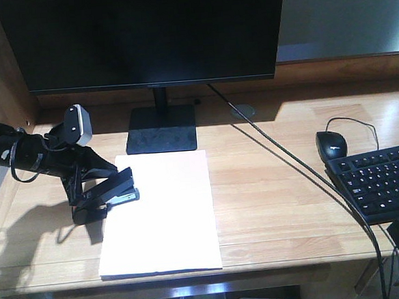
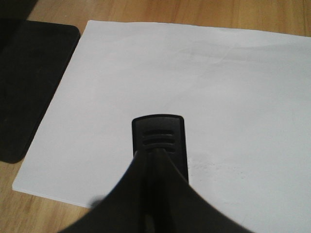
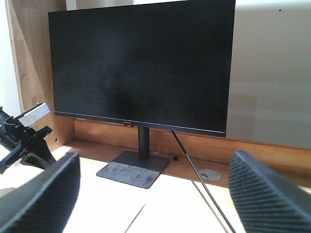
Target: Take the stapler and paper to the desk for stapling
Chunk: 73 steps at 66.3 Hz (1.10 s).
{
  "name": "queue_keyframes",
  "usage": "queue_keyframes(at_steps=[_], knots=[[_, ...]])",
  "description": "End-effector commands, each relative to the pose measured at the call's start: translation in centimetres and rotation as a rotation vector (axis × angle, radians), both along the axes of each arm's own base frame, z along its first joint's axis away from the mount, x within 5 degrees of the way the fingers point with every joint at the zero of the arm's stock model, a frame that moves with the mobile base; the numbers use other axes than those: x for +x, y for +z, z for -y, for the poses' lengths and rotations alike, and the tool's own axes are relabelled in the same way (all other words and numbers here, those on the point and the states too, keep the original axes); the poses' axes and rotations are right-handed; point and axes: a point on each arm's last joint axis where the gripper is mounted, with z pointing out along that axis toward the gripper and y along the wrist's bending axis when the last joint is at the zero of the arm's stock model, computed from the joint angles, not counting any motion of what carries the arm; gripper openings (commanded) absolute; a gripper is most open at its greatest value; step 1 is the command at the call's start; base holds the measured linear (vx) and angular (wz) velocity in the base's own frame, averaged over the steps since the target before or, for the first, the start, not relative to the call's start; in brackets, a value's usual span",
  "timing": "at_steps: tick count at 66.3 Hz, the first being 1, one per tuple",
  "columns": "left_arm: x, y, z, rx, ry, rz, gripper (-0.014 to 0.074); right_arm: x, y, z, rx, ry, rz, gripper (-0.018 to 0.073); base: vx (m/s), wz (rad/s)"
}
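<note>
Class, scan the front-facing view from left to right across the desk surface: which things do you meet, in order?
Left gripper holding the stapler → paper → mouse → keyboard.

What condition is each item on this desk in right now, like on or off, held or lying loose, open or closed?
Stapler: held by the left tool, front end over the sheet's left edge.
Paper: lying flat on the desk.
Monitor: screen dark, upright on its stand.
Right tool: open, empty.
Mouse: resting untouched beside the keyboard.
</note>
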Motion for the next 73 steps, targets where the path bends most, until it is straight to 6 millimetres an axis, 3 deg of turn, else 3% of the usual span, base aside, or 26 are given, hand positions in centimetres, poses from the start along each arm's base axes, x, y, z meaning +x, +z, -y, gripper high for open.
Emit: queue_keyframes(at_steps=[1, 15, 55, 73], knots=[[0.0, 3.1, 0.6, -0.067, 0.002, 0.054, -0.0007, -0.2, 1.3, -0.2, 0.012, 0.025, 0.068, 0.0581, 0.0, 0.0], [0.2, 2.6, 0.9, -0.047, -0.024, 0.094, -0.0007, -0.2, 1.3, -0.2, 0.012, 0.025, 0.068, 0.0581, 0.0, 0.0], [0.6, -1.8, 1.9, -0.034, -0.037, -0.013, -0.0007, -0.2, 1.4, -0.2, 0.012, 0.025, 0.068, 0.0581, 0.0, 0.0], [0.6, -2.1, 1.8, -0.029, -0.04, -0.019, -0.0007, -0.2, 1.4, -0.2, 0.012, 0.025, 0.068, 0.0581, 0.0, 0.0]])
